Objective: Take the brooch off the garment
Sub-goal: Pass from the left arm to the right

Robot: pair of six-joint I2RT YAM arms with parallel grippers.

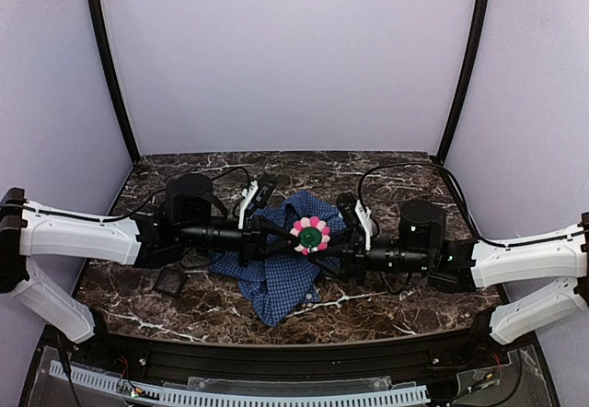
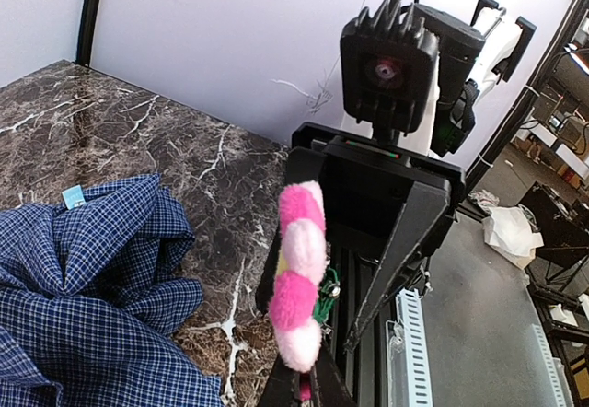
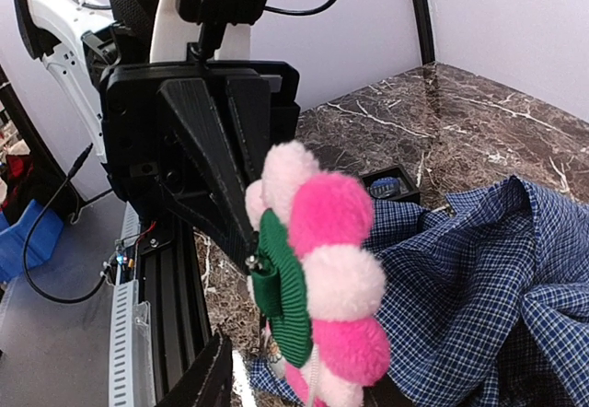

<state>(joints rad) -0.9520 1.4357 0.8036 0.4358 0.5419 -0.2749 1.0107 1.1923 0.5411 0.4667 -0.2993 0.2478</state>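
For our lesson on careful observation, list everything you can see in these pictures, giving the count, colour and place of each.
brooch: one, pink and pale-pink petals, green centre, held up above the shirt between the grippers
shirt: one, blue checked, crumpled mid-table, with a light-blue tag
tray: one seen, black, on the table left of the shirt
table: one, dark marble pattern
walls: pale, on three sides
left gripper: one, black, closed on the brooch's green back
right gripper: one, black, at the brooch's other side; grip unclear
left arm and right arm: white and black, reaching in from either side
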